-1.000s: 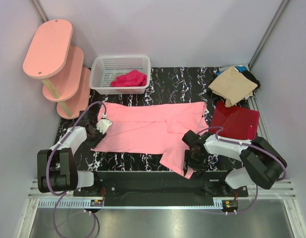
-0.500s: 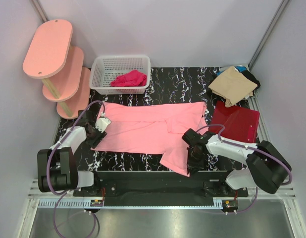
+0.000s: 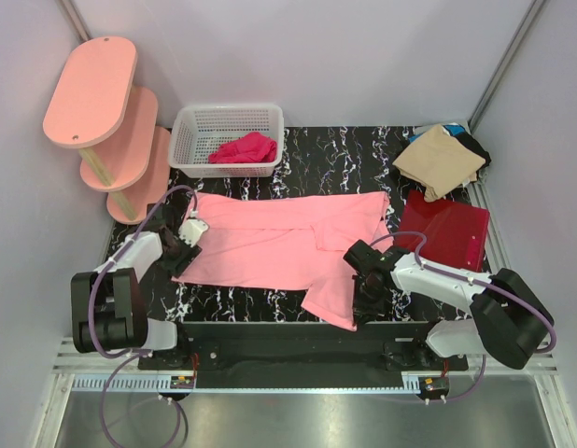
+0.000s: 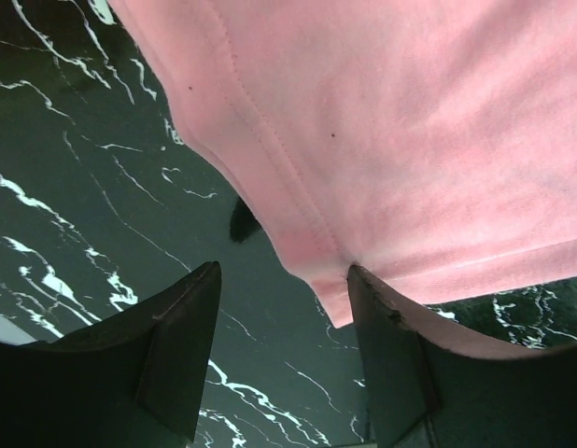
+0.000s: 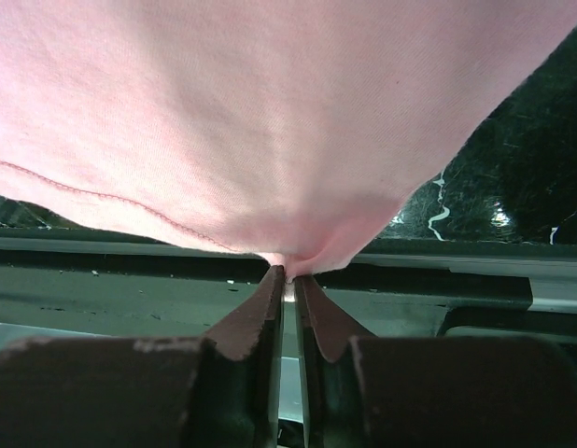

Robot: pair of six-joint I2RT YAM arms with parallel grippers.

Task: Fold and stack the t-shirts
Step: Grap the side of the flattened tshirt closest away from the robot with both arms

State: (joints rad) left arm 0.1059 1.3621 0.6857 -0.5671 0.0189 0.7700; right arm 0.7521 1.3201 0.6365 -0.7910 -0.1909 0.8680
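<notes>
Left gripper [image 4: 284,280]: jaws apart, with the left hem corner of the salmon-pink t-shirt [image 3: 270,245] between them. The shirt lies spread on the black marbled surface [image 3: 326,154]. Right gripper [image 5: 288,273]: jaws together, pinching the shirt's near edge. Dark red t-shirt [image 3: 447,229]: folded, far right.

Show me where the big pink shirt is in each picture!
Top external: pink shirt spread across the middle.
Left wrist: pink shirt fills the upper right, corner pointing down.
Right wrist: pink shirt fills the top, edge pinched at bottom.
Shared landmark: black marble table, seen in all three.
</notes>
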